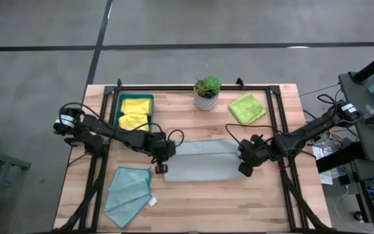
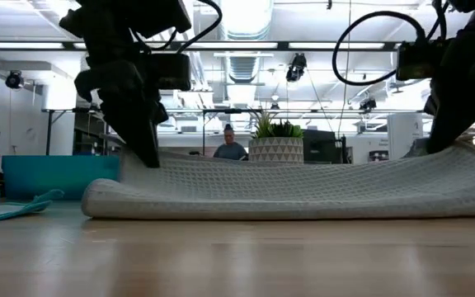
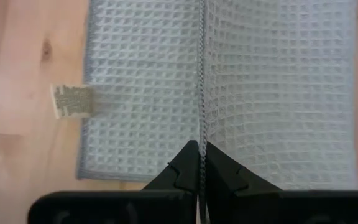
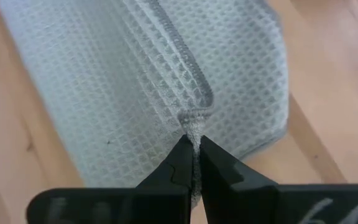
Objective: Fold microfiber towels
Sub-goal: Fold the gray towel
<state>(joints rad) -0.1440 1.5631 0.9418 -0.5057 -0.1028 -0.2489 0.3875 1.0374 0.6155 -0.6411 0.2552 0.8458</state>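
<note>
A wooden counter (image 1: 193, 201) stands on a grey concrete floor, with a potted plant (image 1: 207, 92) at its far edge as landmark. The pale grey towel (image 1: 200, 162) lies just in front of the plant, mid-fold. The left gripper (image 1: 160, 160) and right gripper (image 1: 247, 162) each have their jaws clamped on a towel edge. Next, the pinched edge probably needs releasing.
</note>
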